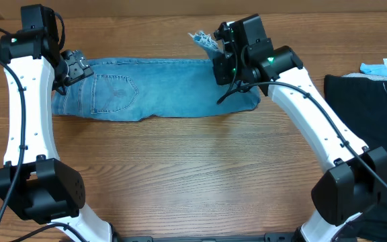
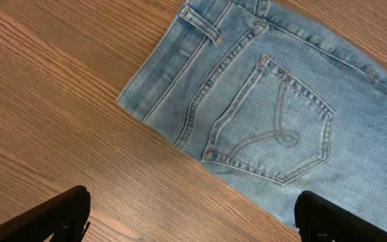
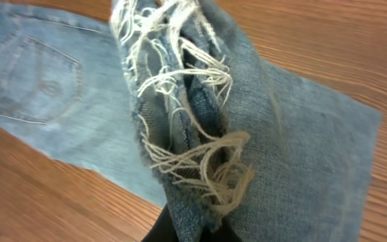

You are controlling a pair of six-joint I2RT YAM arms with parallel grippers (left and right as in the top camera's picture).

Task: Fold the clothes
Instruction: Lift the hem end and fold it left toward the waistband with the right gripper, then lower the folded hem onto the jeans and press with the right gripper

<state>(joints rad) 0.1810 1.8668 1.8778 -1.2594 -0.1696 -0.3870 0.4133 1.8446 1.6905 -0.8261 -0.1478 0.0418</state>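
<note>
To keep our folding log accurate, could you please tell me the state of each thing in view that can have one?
Light blue faded denim jeans: lying on the wooden table, back pocket up, frayed hems raised.
Left gripper: open, above the waistband end, holding nothing.
Right gripper: shut on the jeans' frayed hems.
Black cloth garment: lying on the table's right side, unheld.

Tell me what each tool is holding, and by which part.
The right tool grips the jeans by their frayed hems; the left tool is open, holding nothing.
</note>
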